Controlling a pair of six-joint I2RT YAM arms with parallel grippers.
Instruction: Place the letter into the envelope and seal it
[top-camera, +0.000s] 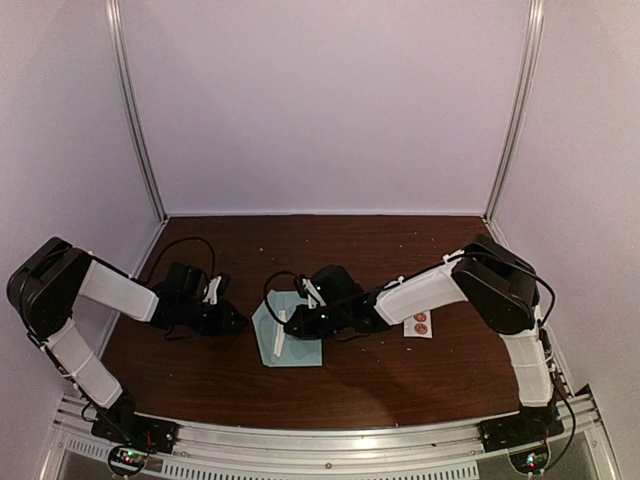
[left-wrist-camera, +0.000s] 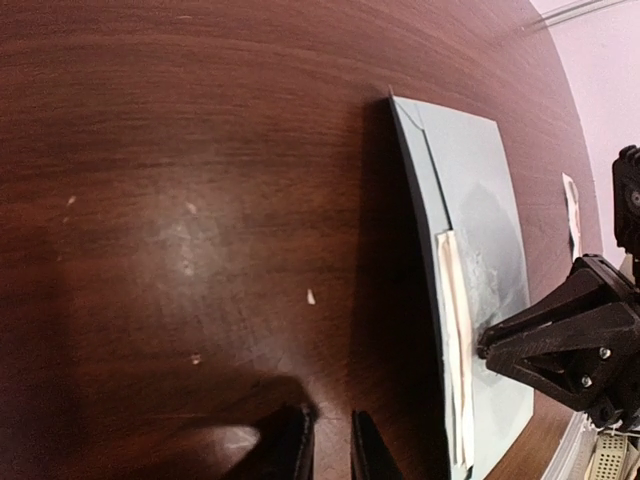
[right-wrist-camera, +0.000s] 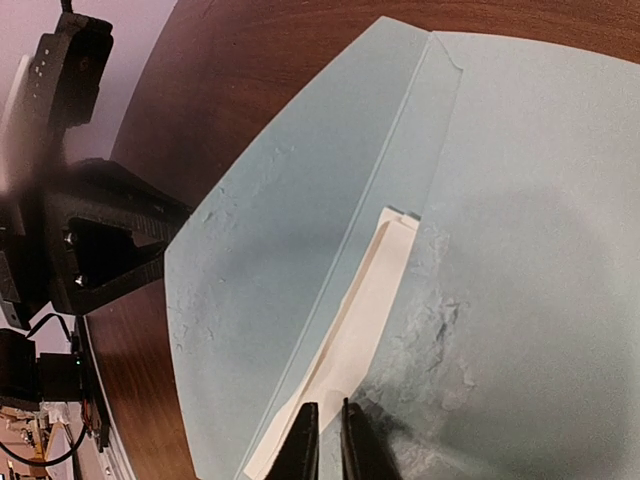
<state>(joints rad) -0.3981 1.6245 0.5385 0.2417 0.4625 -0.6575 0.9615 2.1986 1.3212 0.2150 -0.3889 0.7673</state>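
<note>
Item, far left: left arm, white and black, elbow raised by the left wall, forearm reaching inward over the dark wooden table (top-camera: 380, 260). Item: left gripper (top-camera: 228, 318), low over bare wood, its fingers (left-wrist-camera: 295, 445) drawn nearly together with only a narrow slit between them, holding no object; it sits just beside the envelope's left edge, apart from it. Item, centre: the envelope (top-camera: 300, 348), light blue-teal, lying flat on the table between the two grippers, flap side toward the left gripper, body side toward the right one; the body surface is scuffed and wrinkled near the fold. Item: the letter (top-camera: 277, 333), seen only as a narrow cream strip running along the fold between flap and body; whether the rest is tucked inside cannot be told. Item: right gripper (top-camera: 298, 322), lowered onto the envelope, its fingers (right-wrist-camera: 305, 445) almost closed, a thin dark slit between them, the tips beside the middle of the cream strip; whether they actually pinch the paper cannot be told. Item, right of centre: a small white sticker sheet (top-camera: 420, 324) with two reddish round marks, flat on the table beside the right forearm, well apart from the envelope. Item, far right: right arm, elbow raised near the right wall.
</note>
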